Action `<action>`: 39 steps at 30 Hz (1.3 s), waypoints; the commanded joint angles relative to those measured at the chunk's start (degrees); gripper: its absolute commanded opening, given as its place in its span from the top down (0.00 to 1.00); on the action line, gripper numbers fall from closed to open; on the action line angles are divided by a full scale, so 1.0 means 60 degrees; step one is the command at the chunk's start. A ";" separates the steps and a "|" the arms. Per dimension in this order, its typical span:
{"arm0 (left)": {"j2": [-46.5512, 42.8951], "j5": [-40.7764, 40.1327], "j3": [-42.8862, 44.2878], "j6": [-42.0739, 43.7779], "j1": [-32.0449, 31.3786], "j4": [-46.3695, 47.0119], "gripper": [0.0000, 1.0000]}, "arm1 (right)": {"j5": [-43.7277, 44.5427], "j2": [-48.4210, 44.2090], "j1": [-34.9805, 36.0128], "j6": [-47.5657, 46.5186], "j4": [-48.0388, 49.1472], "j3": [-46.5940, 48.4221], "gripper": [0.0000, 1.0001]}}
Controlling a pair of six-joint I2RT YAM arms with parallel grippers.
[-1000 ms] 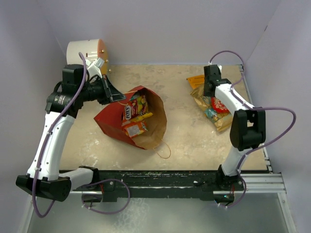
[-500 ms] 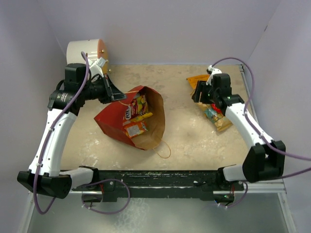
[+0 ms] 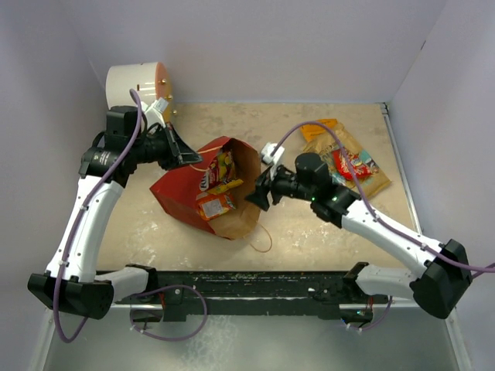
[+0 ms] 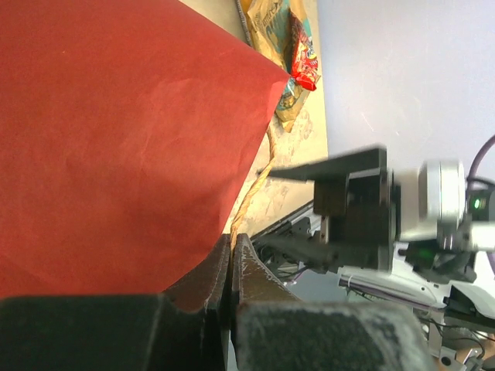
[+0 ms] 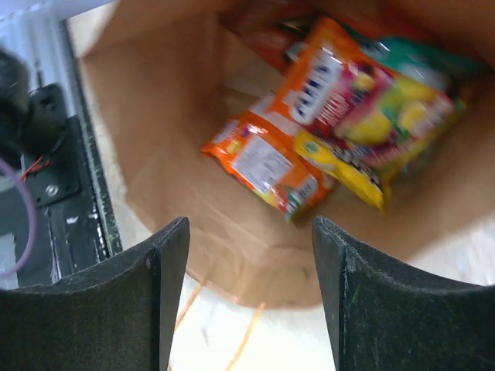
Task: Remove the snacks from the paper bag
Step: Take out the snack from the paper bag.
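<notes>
The paper bag, red outside and brown inside, lies on its side with its mouth open toward the right. My left gripper is shut on its upper string handle; in the left wrist view the jaws are pressed together on the bag's string handle. My right gripper is open and empty at the bag's mouth. Inside lie an orange packet and a red-yellow pack, also seen from above. Outside lie a tan-gold bag, a red-teal candy pack and an orange flat packet.
A white cylinder with an orange face stands at the back left corner. The bag's other thin string handle loops on the table near the front. A black rail runs along the near edge. Walls close the back and sides.
My right arm has swung from the snacks at the back right across to the bag's mouth, with its gripper open. My left gripper has kept its hold on the bag.
</notes>
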 commanded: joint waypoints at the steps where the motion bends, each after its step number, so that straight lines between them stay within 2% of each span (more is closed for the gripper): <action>1: -0.0263 -0.0032 0.0333 -0.0068 -0.0025 0.0147 1.00 | -0.1120 0.0022 0.0994 -0.2656 0.2494 -0.0536 0.34; 7: -0.0132 -0.0229 0.0584 0.0145 -0.0025 0.0184 1.00 | -0.0635 0.1451 0.1715 -0.6176 0.1798 0.0051 0.39; 14: -0.0045 -0.0323 0.0681 0.0702 -0.0025 0.0016 1.00 | 0.0004 0.3244 0.1727 -0.8090 0.2561 0.0438 0.46; 17: 0.0009 -0.0433 0.0815 0.1095 -0.0025 -0.0275 1.00 | 0.0253 0.3920 0.1713 -0.7975 0.3433 0.0496 0.49; 20: 0.0058 -0.0423 0.0869 0.1432 -0.0025 -0.0474 1.00 | 0.0423 0.4417 0.1712 -0.7893 0.4462 0.0444 0.46; 29: 0.0184 -0.0394 0.1111 0.2152 -0.0025 -0.0997 1.00 | 0.1497 0.5780 0.1595 -0.7700 0.6017 0.0523 0.36; 35: 0.0133 -0.0232 0.0950 0.2352 -0.0025 -0.1058 1.00 | 0.1367 0.6504 0.1246 -0.7640 0.6424 0.0787 0.38; 39: 0.0099 -0.0250 0.0995 0.2346 -0.0025 -0.1124 1.00 | 0.1169 0.6919 0.1068 -0.7541 0.6406 0.1402 0.42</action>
